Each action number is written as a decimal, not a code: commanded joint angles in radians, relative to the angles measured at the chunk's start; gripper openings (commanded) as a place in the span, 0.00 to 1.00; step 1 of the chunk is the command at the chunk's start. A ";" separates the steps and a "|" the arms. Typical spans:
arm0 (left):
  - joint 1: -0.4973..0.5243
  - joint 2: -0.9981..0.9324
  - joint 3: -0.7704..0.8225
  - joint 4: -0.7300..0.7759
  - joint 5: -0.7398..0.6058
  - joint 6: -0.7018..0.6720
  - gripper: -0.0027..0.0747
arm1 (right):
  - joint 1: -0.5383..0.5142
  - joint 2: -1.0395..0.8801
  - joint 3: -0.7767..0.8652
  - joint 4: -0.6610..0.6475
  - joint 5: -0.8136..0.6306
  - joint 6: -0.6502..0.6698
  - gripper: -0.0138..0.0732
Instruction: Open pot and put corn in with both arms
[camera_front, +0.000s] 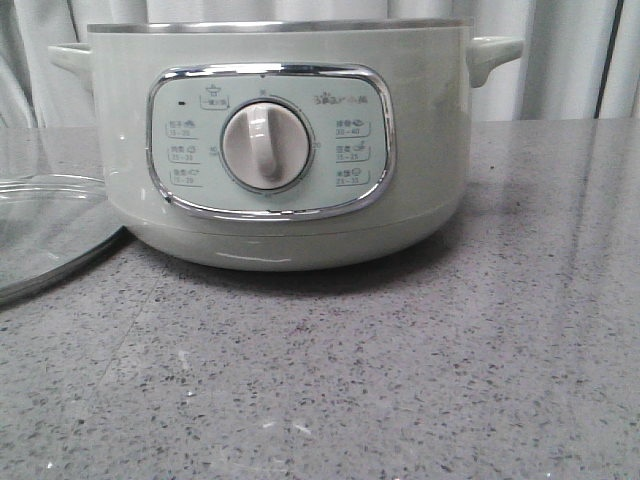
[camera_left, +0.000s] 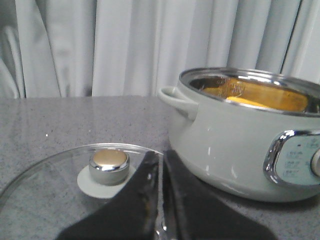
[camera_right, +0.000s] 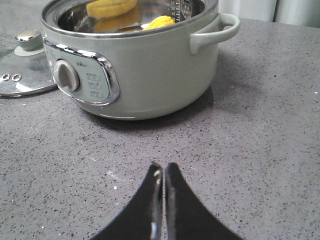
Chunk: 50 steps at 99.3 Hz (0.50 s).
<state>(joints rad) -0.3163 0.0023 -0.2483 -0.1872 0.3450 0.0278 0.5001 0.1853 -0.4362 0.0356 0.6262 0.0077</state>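
**Both grippers empty and shut: corn is in, so back away cleanly**

Left gripper (camera_left: 161, 200) hangs low with its two dark fingers pressed together, nothing between them. Just ahead of its tips lies the glass lid (camera_left: 60, 175), flat on the grey table (camera_left: 60, 120), its metal knob (camera_left: 109, 164) up and a little to one side of the fingers. Beyond the lid, on the gripper's other side, stands the pot (camera_left: 235, 145), uncovered, with a yellow glow inside its steel wall.

Right gripper (camera_right: 162, 200) is likewise closed on nothing, over bare table, well apart from the pot and in front of it. From there the corn (camera_right: 111, 7) shows inside the open bowl, lying down in the pot; a second yellow patch near the rim may be its reflection or its other end, I cannot tell which.

Judging by this, the lid is off and the corn is delivered, so the step in hand is withdrawal. Do it well by lifting each arm clear before any sideways travel: the left fingers sit near the lid's edge, and a low sweep could skate the glass into the pot. The right arm has free room.
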 joint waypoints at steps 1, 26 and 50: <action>0.000 0.011 0.019 -0.012 -0.133 -0.004 0.01 | 0.002 0.008 -0.024 -0.012 -0.073 -0.008 0.08; 0.129 0.011 0.204 -0.002 -0.512 -0.004 0.01 | 0.002 0.008 -0.024 -0.012 -0.073 -0.008 0.08; 0.281 -0.038 0.272 0.004 -0.378 -0.004 0.01 | 0.002 0.008 -0.024 -0.012 -0.073 -0.008 0.08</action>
<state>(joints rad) -0.0715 -0.0046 0.0010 -0.1872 -0.0382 0.0278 0.5001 0.1853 -0.4362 0.0337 0.6262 0.0077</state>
